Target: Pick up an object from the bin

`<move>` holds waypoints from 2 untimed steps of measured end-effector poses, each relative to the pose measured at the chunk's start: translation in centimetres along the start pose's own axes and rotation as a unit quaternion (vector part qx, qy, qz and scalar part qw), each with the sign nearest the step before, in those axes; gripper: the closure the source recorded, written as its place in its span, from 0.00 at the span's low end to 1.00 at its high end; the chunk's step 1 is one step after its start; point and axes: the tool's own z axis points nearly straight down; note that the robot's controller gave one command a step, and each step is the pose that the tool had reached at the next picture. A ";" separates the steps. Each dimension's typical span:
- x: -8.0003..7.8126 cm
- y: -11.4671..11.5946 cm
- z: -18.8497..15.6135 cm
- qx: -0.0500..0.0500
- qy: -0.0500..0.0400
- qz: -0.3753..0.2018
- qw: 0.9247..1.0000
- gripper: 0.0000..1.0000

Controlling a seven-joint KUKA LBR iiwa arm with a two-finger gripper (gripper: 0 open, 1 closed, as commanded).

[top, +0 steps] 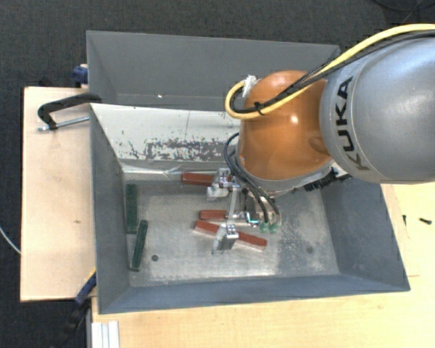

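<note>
Clearly we are at the reaching step: the gripper (225,210) is down near the floor of the bin (105,216), among three red-brown bars that lie near the middle, and nothing is lifted yet. Its fingers stand apart. One tip shows by the right end of the back bar (196,180), which lies at the foot of the far wall. The other tip sits on or just above the long front bar (254,242). The short middle bar (209,214) lies between the two tips, so we judge it to be the thing within reach. We cannot tell whether either tip touches the floor.

In our judgement the next move calls for closing squarely across the middle bar and then rising straight up. The front tip looks so close to the front bar that closing may drag that bar along or leave the hold skewed.

The arm (391,114) comes in from the right, its thick grey link over the bin's right side. The wrist, under its orange cover (279,133), points the tool almost straight down. Two dark green bars (131,207) lie well apart from the gripper by the left wall.
</note>
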 end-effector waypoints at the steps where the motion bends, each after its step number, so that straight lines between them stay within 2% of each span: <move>1: -0.1 -0.1 -0.4 -0.001 -0.004 0.001 1.000 0.00; 2: -4.0 -2.9 11.0 -0.001 -0.008 -0.032 0.999 1.00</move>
